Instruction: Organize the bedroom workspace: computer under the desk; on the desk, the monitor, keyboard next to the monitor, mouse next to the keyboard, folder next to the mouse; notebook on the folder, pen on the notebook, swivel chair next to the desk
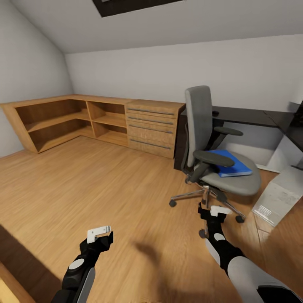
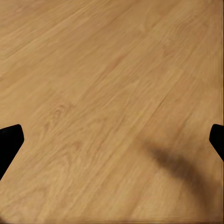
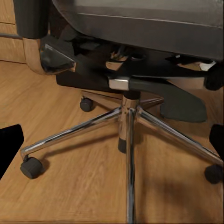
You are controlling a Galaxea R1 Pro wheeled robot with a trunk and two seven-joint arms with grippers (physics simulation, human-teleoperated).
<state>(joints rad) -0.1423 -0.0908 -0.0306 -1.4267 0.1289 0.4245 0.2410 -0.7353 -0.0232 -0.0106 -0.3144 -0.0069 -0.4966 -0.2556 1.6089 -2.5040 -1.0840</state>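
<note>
The grey swivel chair point(image 1: 210, 143) stands on the wood floor in front of the black-topped desk point(image 1: 252, 117), its back towards the left. A bright blue folder point(image 1: 229, 163) lies flat on its seat. A light grey computer point(image 1: 280, 195) sits on the floor to the chair's right. My right gripper point(image 1: 219, 210) hovers low in front of the chrome star base point(image 3: 126, 121), open and holding nothing point(image 3: 112, 140). My left gripper point(image 1: 100, 232) hangs open over bare floor point(image 2: 112, 140), well left of the chair.
A light wooden dresser point(image 1: 153, 126) with drawers and open corner shelves point(image 1: 63, 120) runs along the far wall, left of the desk. The chair's castors point(image 3: 30, 167) spread wide near my right gripper. Open plank floor point(image 1: 92, 185) lies to the left and ahead.
</note>
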